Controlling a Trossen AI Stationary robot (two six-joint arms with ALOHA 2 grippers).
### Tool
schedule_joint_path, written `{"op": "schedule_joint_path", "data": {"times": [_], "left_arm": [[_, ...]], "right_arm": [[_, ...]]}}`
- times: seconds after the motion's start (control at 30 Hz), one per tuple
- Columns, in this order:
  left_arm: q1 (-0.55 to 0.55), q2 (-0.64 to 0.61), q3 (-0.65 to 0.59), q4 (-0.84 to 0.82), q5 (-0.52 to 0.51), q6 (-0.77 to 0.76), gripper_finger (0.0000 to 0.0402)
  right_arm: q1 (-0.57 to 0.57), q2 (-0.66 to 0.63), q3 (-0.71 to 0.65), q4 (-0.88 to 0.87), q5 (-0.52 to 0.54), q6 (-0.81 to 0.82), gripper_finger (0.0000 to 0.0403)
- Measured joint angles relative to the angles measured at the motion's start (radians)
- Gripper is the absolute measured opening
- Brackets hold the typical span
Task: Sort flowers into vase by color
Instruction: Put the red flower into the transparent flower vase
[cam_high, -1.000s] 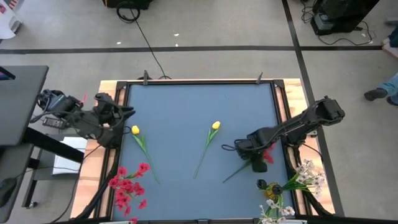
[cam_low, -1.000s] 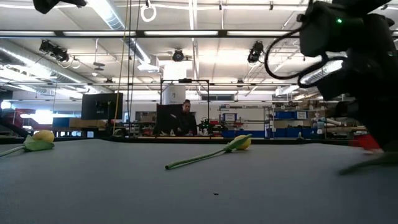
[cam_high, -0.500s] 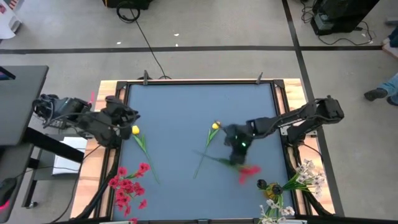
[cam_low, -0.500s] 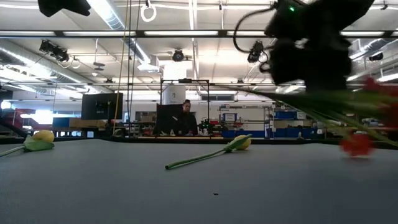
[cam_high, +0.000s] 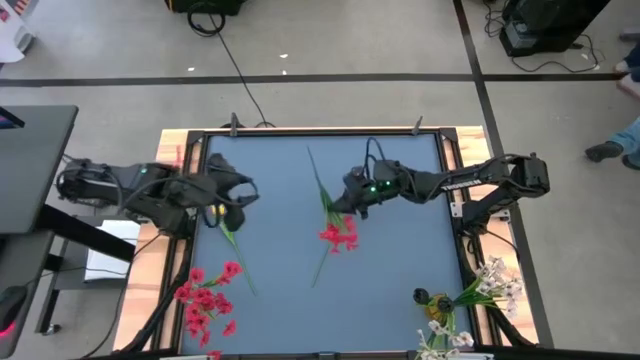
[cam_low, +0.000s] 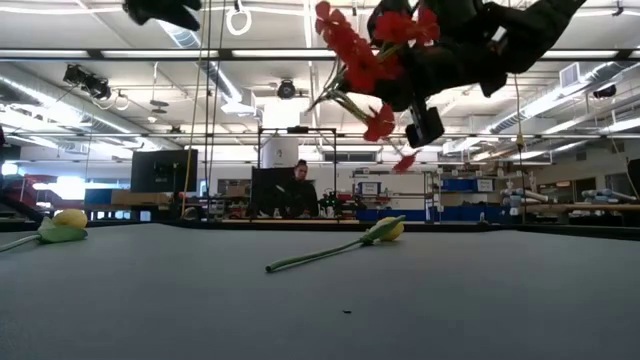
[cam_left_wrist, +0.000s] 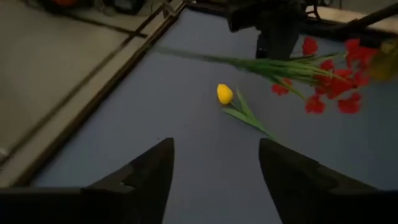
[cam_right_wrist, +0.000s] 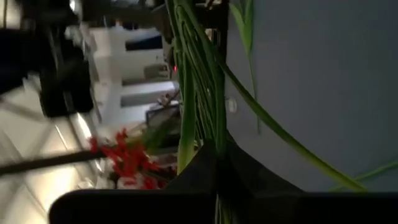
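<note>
My right gripper (cam_high: 345, 203) is shut on a red flower (cam_high: 338, 232) above the middle of the blue table. The flower's green stem (cam_high: 316, 170) points toward the far edge. One yellow tulip (cam_low: 384, 230) lies on the table below it. My left gripper (cam_high: 248, 190) hovers open over the table's left part, above another yellow tulip (cam_high: 217, 210) that lies flat. In the left wrist view its fingers (cam_left_wrist: 149, 177) stand apart with nothing between them. No vase shows plainly in any view. My right gripper pinches the red flower's bundle of green stems (cam_right_wrist: 200, 134) between its two fingers, close to the blossom end. The fingers come nearly level from the table's right and lie across the stems. The flower is lifted clear and lies about level, its blossoms (cam_low: 360, 45) toward the near edge.
A bunch of red flowers (cam_high: 207, 300) stands at the near left corner, and white sprays (cam_high: 486, 288) at the near right corner. A wooden frame (cam_high: 180, 140) rims the table. A person (cam_low: 299, 188) sits far behind the table.
My right gripper has gone up and from the table's near right part toward its middle, rolling its wrist. The red flower has come off the table and swung round, blossoms now toward the near edge. My left gripper has moved toward the table's right, over the left tulip.
</note>
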Motion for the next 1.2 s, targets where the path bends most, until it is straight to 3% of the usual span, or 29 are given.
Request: {"op": "schedule_joint_path", "data": {"times": [0.17,0.37,0.73,0.97,1.2], "left_arm": [[0.042,0.101,0.025,0.076,0.01,0.179,0.0262],[0.063,0.249,0.158,0.084,0.016,0.469,0.0256],[0.059,0.503,0.363,0.093,0.002,0.877,0.0231],[0.059,0.554,0.407,0.102,-0.006,0.963,0.0199],[0.062,0.566,0.408,0.111,0.04,1.031,0.0136]], "right_arm": [[0.005,0.0,0.0,0.031,-0.041,0.25,0.002],[0.03,0.0,0.016,0.119,-0.075,0.407,0.0034],[0.044,0.0,0.18,0.12,-0.161,0.374,0.0025],[0.044,0.0,0.18,0.072,-0.18,0.371,0.0025],[0.044,0.0,0.18,0.075,-0.179,0.367,0.0025]]}}
